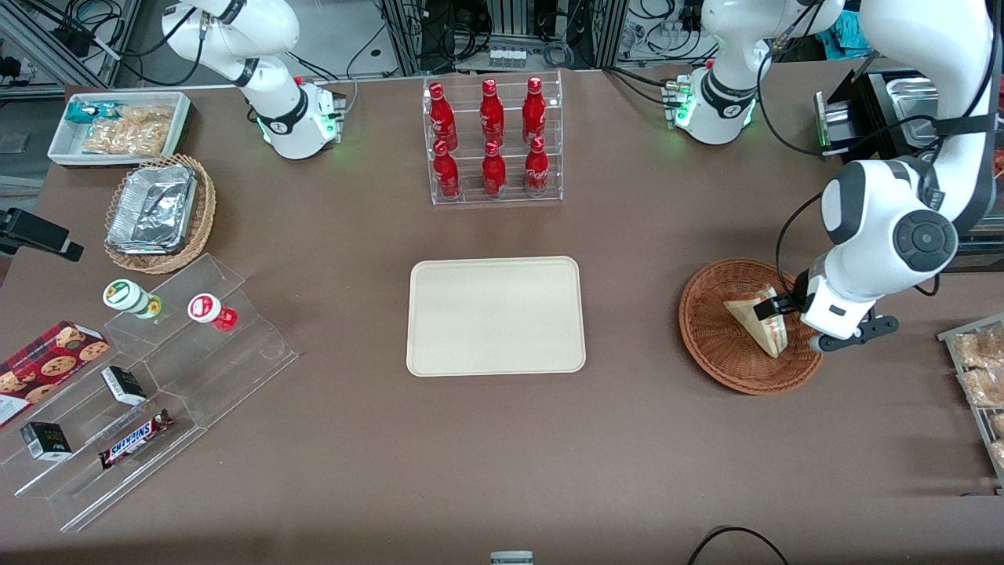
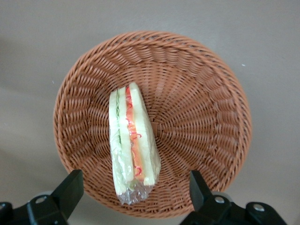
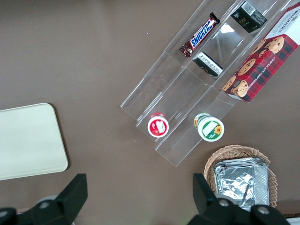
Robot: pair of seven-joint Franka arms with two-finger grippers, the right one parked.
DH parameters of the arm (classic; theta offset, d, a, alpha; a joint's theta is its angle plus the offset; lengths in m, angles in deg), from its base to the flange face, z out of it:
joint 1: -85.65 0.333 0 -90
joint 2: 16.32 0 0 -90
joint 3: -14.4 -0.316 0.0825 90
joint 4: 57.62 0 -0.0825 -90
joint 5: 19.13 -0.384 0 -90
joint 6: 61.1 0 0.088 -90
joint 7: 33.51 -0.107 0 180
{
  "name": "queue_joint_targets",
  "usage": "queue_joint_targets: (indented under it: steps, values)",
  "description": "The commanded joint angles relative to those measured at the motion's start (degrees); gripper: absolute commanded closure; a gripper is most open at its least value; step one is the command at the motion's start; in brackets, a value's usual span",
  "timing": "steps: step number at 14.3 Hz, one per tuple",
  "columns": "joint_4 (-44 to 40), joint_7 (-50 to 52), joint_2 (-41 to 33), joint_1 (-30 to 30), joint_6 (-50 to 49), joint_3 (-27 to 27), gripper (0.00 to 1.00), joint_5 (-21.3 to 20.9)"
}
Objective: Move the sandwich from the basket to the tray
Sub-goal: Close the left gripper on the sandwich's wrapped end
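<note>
Left wrist view is showing the sandwich (image 2: 132, 143) wrapped in clear film, lying in the basket (image 2: 201, 98); the front view is hiding this wrap. The gripper (image 2: 135, 193) is hovering above it, fingers spread wide. The tray (image 1: 496, 315) is lying mid-bench.

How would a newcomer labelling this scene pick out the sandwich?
Find the reddish-brown wicker basket toward the working arm's end of the table, beside the cream tray. The open end effector hovers above it. Inside lies the sandwich, a plastic-wrapped white wedge with red and green filling.
</note>
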Motion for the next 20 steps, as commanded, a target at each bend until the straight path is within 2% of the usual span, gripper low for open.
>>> queue_joint_targets:
  steps: [1,3,10,12,13,14,15,16,17,20]
  values:
    - [6.8,2.5,-3.9,0.8,3.4,0.1,0.00,5.1]
    - [8.0,2.5,-3.8,1.0,4.2,-0.9,0.00,7.5]
    - [10.3,6.8,-1.1,1.1,11.4,-0.9,0.00,7.6]
    - [10.4,7.8,0.2,1.0,12.0,-0.9,0.07,7.5]
    - [10.4,8.4,1.1,1.0,12.0,-0.9,0.21,7.6]
    - [10.4,8.6,1.5,1.1,11.9,-0.9,0.53,7.5]
    - [10.3,8.6,1.3,1.1,11.5,-0.9,0.78,7.5]
    - [10.1,8.5,1.0,1.1,11.0,-0.9,0.88,7.5]
    - [9.8,8.6,0.5,1.1,10.1,-0.9,0.92,7.5]
    - [6.6,8.4,-0.3,1.0,5.5,-0.9,0.96,7.2]
